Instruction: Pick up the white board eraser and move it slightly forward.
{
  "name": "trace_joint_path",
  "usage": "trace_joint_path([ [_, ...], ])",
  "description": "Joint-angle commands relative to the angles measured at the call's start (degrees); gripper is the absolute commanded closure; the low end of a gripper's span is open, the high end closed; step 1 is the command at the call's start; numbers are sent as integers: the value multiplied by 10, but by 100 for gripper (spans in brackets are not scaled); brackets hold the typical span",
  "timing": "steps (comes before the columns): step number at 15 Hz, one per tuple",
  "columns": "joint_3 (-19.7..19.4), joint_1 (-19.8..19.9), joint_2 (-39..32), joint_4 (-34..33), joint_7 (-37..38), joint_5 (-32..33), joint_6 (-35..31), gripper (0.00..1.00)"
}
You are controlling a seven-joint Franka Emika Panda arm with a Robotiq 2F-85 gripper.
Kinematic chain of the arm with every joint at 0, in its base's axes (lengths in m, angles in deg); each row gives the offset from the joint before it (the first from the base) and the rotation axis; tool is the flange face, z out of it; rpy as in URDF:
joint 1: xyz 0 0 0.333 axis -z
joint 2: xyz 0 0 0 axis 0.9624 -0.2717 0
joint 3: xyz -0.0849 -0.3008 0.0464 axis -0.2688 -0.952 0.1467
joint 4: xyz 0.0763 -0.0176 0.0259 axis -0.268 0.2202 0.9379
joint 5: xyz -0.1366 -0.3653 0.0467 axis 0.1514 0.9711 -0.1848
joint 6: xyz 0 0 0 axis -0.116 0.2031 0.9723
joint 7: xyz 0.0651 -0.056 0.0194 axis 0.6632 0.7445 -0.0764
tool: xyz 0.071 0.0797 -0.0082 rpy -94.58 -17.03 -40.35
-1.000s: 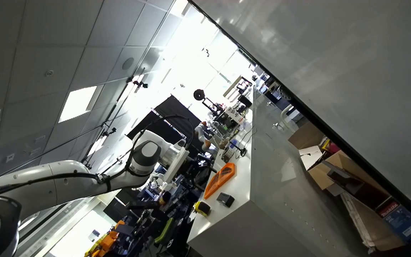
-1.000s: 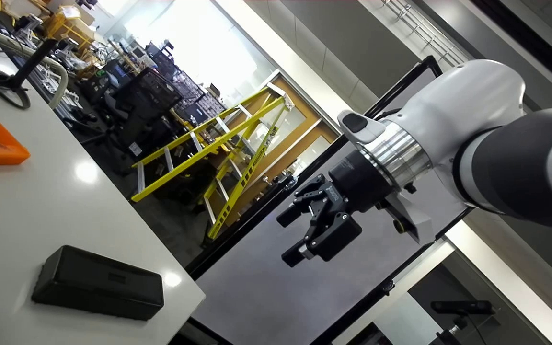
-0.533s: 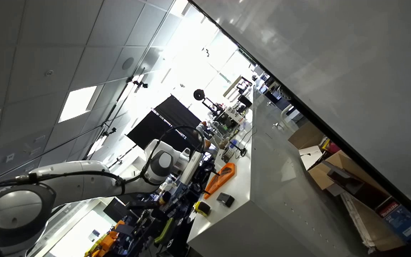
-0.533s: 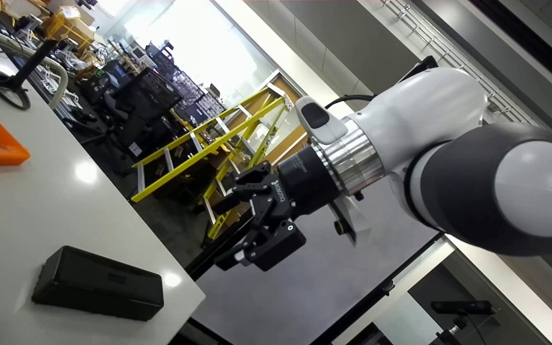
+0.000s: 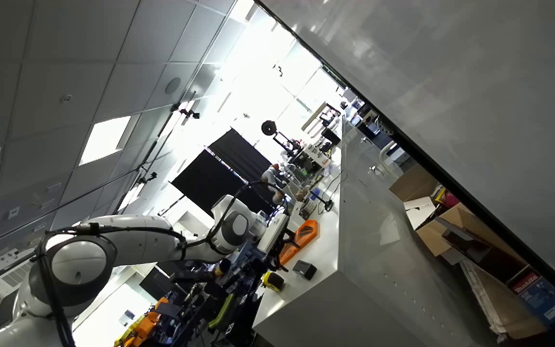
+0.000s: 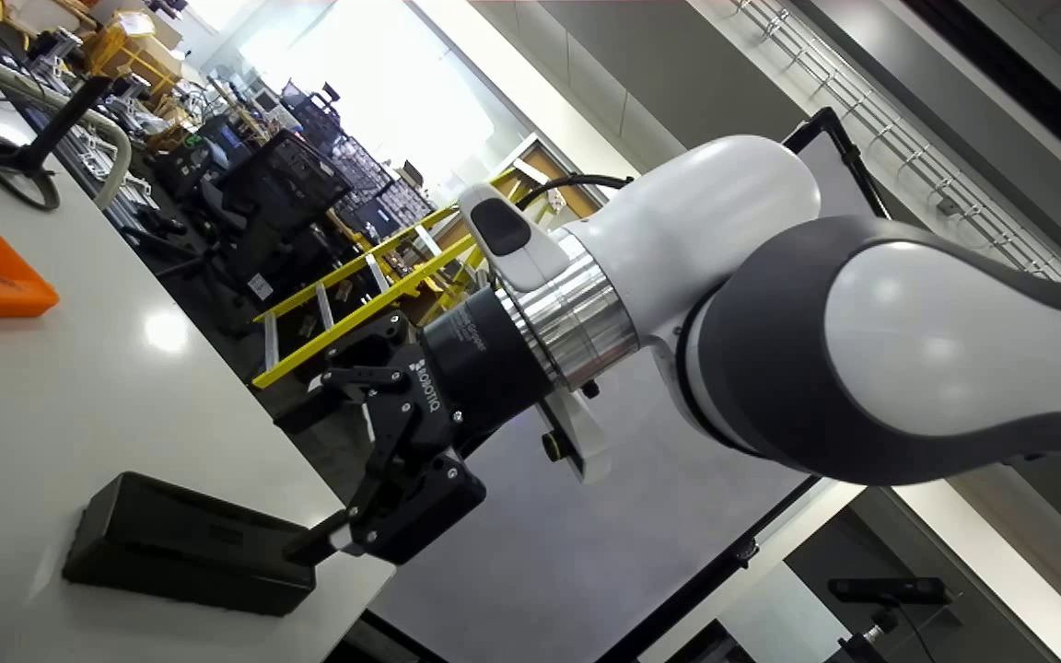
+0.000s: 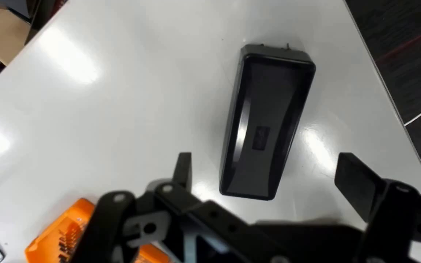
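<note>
Wrist view: observed black whiteboard eraser [image 7: 265,128] lying flat on white table [image 7: 141,91], at 3 o'clock from frame centre, aligned from just past 12 o'clock to just past 6 o'clock. Found fingers [image 7: 184,170] wide apart, at 8 and 4 o'clock from the eraser, with a gap broader than the eraser and with table showing between eraser and each finger. Located orange object [image 7: 51,235] at 8 o'clock from the eraser, well apart.

Noted, in an exterior view, the gripper [image 6: 294,487] at 2 o'clock from the eraser, aimed toward 8 o'clock, with lower fingertip overlapping the eraser's 4 o'clock end along this sight line. Cannot tell contact from this angle. Traced arm [image 6: 724,203] toward 3 o'clock. Recorded table corner near the eraser, at 3 o'clock, and yellow ladder [image 6: 420,276] beyond the table edge at 1 o'clock.

Noted, in an exterior view, a yellow-and-black object [image 5: 272,281] near the eraser at 8 o'clock, the orange object at 12 o'clock, partly behind the gripper, and a cardboard box [image 5: 432,236] well apart, between 2 and 3 o'clock.
</note>
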Motion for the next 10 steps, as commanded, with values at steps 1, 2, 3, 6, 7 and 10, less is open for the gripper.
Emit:
trace_joint_path([
  [1, 9, 6, -29, -34, 1, 7, 20, 0],
  [2, 10, 7, -35, -38, 1, 6, 22, 0],
  [3, 11, 7, -40, -42, 3, 6, 27, 0],
  [6, 13, 6, -56, -52, 4, 7, 37, 0],
  [7, 13, 6, -60, -55, 7, 9, 40, 0],
  [10, 11, 4, -69, -61, 13, 17, 48, 0],
])
